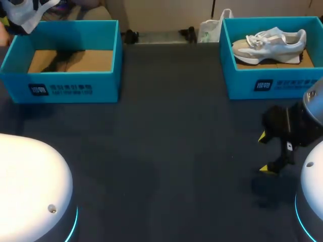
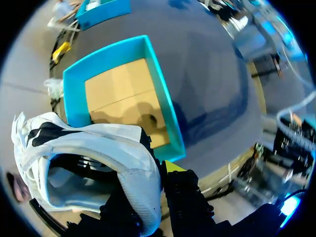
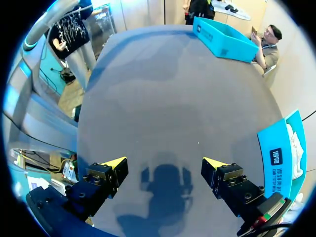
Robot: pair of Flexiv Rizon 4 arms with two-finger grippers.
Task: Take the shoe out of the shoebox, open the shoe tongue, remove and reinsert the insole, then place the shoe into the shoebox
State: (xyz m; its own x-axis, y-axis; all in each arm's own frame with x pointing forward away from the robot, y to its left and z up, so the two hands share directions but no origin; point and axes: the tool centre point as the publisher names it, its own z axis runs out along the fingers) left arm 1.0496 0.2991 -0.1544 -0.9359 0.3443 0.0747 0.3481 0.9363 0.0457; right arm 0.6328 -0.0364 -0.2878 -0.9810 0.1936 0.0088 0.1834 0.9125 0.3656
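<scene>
The left fingers were clamped on the collar wall of a white shoe, one finger inside the opening and one outside. The shoe's length ran off to one side of them, not straight ahead. The open left shoebox lay ahead of and beneath those fingers, showing only its bare cardboard floor. The shoe hung over its near end. The shoe's long axis looked askew to the box's long side, so my guess was that setting it in would need a turn.

The right fingers stood wide apart over the bare bench, gripping nothing. Just beside them was the right shoebox with a second shoe inside. The held shoe was far ahead of them, so the left arm was much the nearer.
</scene>
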